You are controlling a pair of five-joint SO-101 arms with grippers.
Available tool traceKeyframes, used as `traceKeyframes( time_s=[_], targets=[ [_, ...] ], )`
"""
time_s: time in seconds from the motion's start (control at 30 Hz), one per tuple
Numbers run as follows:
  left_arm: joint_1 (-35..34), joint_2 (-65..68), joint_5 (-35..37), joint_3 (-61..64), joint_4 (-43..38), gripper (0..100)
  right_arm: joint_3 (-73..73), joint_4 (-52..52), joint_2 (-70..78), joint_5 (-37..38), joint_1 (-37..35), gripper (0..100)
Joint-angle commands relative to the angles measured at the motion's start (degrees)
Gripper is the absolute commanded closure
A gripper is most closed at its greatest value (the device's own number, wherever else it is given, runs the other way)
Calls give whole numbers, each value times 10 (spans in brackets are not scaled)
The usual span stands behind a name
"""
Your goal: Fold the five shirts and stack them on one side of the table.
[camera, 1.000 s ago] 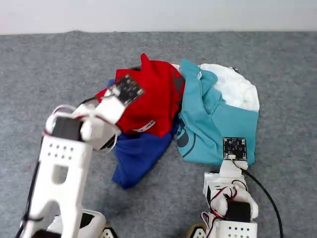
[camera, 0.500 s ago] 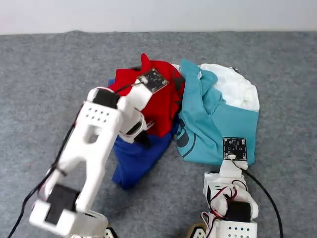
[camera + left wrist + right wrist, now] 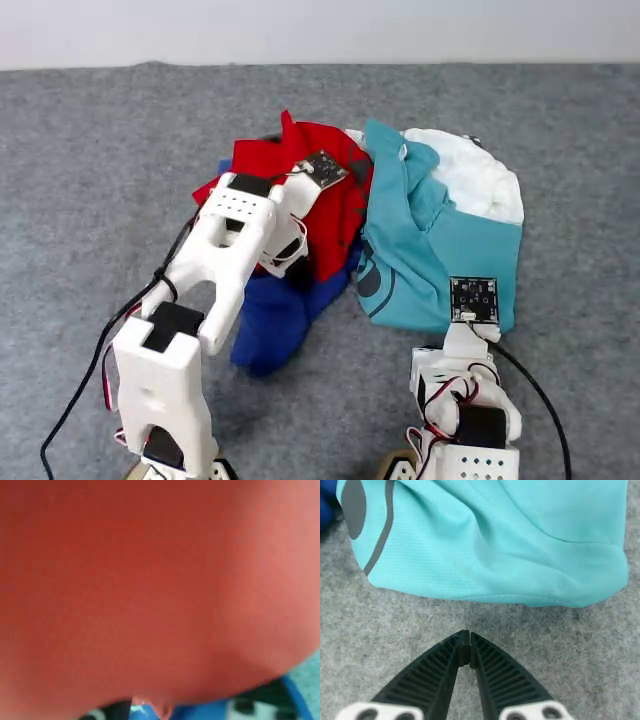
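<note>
Teal shirt (image 3: 495, 545) just beyond right tool (image 3: 469, 639)

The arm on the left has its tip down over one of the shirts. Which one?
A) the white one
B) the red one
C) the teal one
B: from above, the left arm ends over the red shirt, and its wrist camera sees red cloth up close.

Likely a robotics lab. Grey felt covers the worktop (image 3: 90, 130), backed by a bare white wall (image 3: 320, 30); the left arm (image 3: 215, 260) and right arm (image 3: 465, 410) trail bare wires.
</note>
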Motion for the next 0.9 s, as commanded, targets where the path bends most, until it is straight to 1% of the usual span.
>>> traceKeyframes(
  time_s=[0.0,0.03,0.07,0.17,0.37,0.47,0.6,0.87],
  targets=[
    [-1,16,-1,-15,-7,966,9,5,0,-4,5,989],
    [-2,14,-2,-16,1,995,9,5,0,-4,5,989],
    [-4,10,-2,-17,11,980,9,5,0,-4,5,989],
    [-13,-27,1,-17,39,988,9,5,0,-4,5,989],
    [-65,-196,3,-16,61,988,9,5,0,-4,5,989],
    [-113,-292,3,-15,60,988,9,5,0,-4,5,989],
    [-190,-386,1,-17,58,988,9,5,0,-4,5,989],
    [-363,-500,-1,-17,56,988,9,5,0,-4,5,989]
  ],
)
